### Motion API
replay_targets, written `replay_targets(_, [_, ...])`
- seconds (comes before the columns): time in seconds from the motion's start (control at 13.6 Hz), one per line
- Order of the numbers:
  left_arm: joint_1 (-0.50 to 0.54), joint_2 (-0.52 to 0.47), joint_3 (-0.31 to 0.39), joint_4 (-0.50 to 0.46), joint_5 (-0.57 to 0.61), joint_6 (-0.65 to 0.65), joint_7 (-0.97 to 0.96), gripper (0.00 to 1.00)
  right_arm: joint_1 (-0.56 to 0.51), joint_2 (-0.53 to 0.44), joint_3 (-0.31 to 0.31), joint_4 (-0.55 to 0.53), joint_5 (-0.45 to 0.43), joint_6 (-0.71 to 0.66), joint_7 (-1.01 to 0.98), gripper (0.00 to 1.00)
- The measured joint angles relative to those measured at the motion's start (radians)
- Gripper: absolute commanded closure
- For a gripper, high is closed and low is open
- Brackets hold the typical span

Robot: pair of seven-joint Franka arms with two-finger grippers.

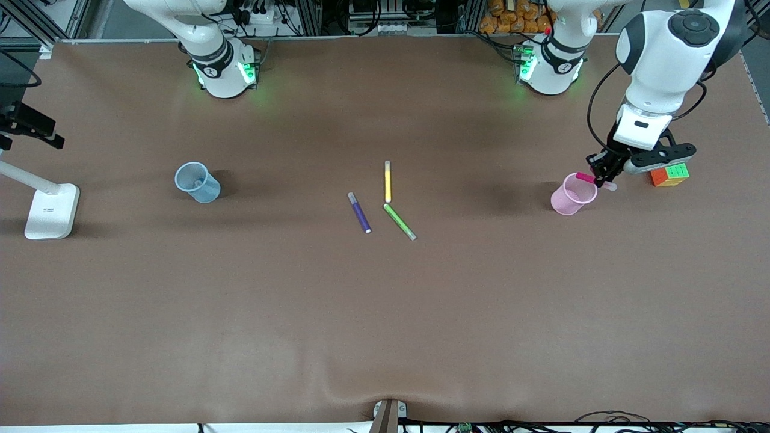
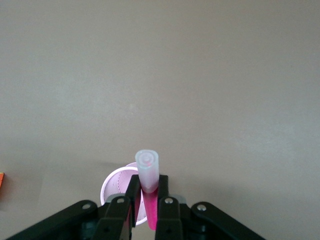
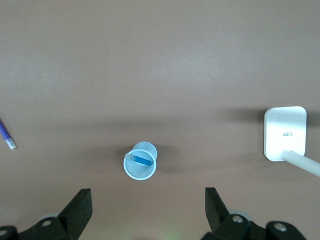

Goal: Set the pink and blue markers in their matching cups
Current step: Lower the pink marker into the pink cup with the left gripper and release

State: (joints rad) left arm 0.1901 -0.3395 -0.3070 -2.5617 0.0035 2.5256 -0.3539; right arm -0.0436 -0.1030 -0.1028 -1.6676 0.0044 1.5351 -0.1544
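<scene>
Left gripper (image 1: 603, 174) clamped on pink marker (image 1: 586, 178), lying flat over pink cup (image 1: 572, 195) rim. Tilt upright, centre over mouth, then release. Right gripper (image 3: 145, 210) fully spread, empty, waiting over blue cup (image 3: 140, 161).

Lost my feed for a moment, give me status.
Left gripper shut on pink marker, over pink cup. Right gripper open above blue cup, blue marker inside. Nothing blocking.

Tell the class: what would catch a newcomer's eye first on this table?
The left gripper, shut on the pink marker, holds it over the pink cup at the left arm's end. The blue marker already lies inside the blue cup at the right arm's end, below the open right gripper.
</scene>
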Motion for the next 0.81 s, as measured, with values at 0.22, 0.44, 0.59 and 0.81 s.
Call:
replay_targets(0.22, [0.022, -0.001, 0.000, -0.035, 0.000, 0.034, 0.000, 1.00, 0.018, -0.002, 0.032, -0.002, -0.035, 0.021, 0.004, 0.00])
replay_targets(0.44, [0.039, -0.001, 0.002, -0.062, 0.000, 0.080, 0.000, 1.00, 0.025, 0.001, 0.040, 0.037, -0.035, 0.029, 0.006, 0.00])
replay_targets(0.59, [0.043, -0.001, 0.002, -0.097, 0.000, 0.140, 0.001, 1.00, 0.030, 0.011, 0.041, 0.066, -0.033, 0.029, 0.006, 0.00])
replay_targets(0.81, [0.044, -0.001, 0.001, -0.123, 0.000, 0.195, 0.001, 1.00, 0.037, 0.038, 0.041, 0.097, -0.033, 0.029, 0.006, 0.00])
